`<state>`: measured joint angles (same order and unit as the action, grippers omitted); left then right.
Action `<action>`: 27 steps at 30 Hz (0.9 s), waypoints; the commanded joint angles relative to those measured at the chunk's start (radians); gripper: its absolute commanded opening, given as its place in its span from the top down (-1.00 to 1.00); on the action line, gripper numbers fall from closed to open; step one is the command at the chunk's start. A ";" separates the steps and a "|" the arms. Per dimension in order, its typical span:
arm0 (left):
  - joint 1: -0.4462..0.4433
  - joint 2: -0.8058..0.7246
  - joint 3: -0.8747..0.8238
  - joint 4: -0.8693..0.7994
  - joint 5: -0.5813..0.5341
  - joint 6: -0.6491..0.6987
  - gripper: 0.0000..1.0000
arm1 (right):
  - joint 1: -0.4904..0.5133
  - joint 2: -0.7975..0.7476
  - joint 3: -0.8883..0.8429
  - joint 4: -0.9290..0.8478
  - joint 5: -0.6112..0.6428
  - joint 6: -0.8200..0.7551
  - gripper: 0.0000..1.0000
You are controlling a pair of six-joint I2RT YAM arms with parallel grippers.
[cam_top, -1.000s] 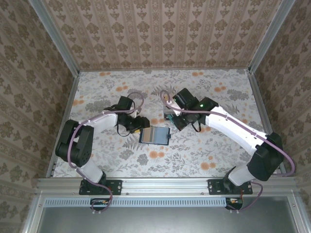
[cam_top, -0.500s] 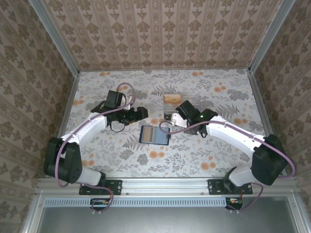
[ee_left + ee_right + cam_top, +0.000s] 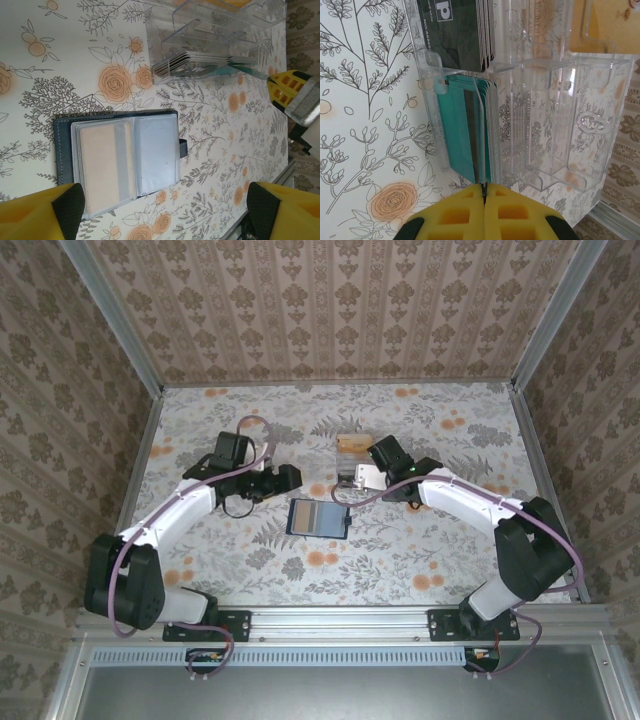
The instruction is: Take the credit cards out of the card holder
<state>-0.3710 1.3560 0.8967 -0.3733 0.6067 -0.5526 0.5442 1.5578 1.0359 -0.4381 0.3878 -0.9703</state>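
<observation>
Withdrawn from the card holder (image 3: 319, 518), left gripper (image 3: 285, 478) is being held released; right gripper (image 3: 484, 210) is being clenched; dark card (image 3: 455, 30), marked "P", is being cropped.

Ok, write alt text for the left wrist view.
A small dark navy folding card holder lies open on the floral table, a pale tan card in one clear pocket. Beyond it, a clear plastic box holds stacked cards; the yellow fingers of the open left end effector fill the bottom corners.
</observation>
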 commanded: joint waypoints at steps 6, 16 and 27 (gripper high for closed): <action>0.017 -0.029 -0.015 -0.009 0.014 0.000 -0.76 | -0.026 0.030 -0.020 0.051 -0.021 -0.020 1.00; 0.020 -0.024 -0.018 -0.006 0.016 0.000 -0.77 | -0.047 0.073 -0.014 0.074 -0.030 -0.002 1.00; 0.024 -0.020 -0.019 -0.007 0.021 0.002 -0.77 | -0.047 0.122 0.008 0.085 -0.035 0.037 0.93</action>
<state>-0.3573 1.3468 0.8894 -0.3733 0.6071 -0.5526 0.5034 1.6585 1.0256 -0.3679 0.3656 -0.9619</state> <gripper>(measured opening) 0.883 0.064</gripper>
